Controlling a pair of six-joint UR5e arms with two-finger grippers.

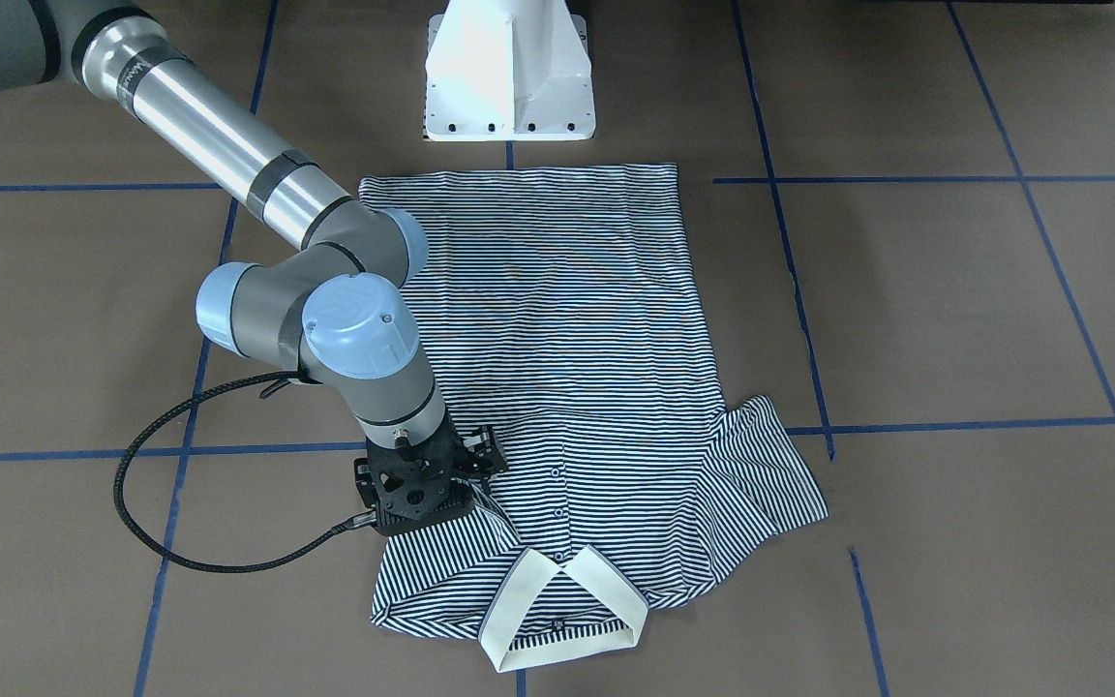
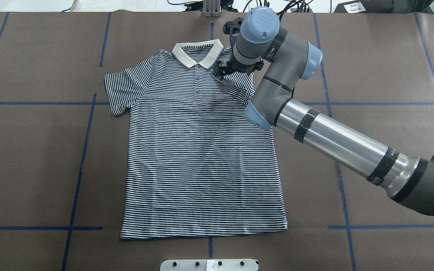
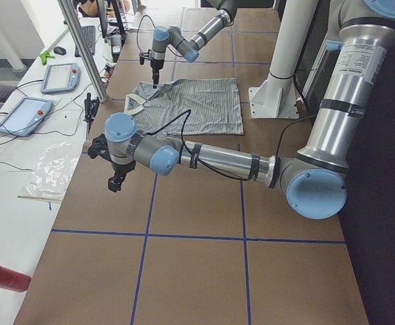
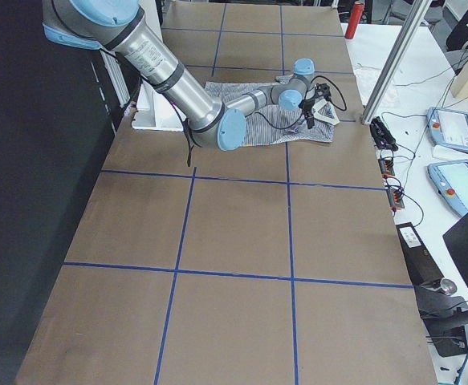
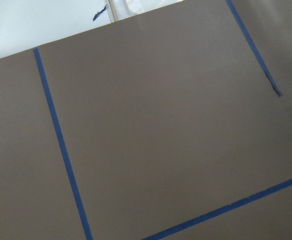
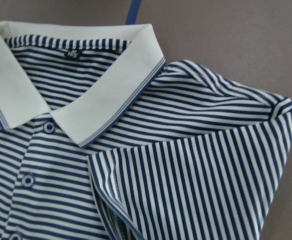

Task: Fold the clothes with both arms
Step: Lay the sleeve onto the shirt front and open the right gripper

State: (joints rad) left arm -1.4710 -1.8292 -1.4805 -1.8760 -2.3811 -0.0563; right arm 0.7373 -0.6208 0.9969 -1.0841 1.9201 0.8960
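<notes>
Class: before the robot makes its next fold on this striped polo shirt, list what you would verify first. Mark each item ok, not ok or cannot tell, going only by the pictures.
1. Folded sleeve lies over the polo shirt chest, beside the right gripper: ok.
2. Other sleeve folded in: not ok, it lies spread on the table.
3. Body flat, hem straight: ok.
4. Collar uncovered: ok.
5. Right gripper free of the cloth: cannot tell, its jaws are hidden.
6. Left gripper at the shirt: not ok, it hovers over bare table, apart from it.
</notes>
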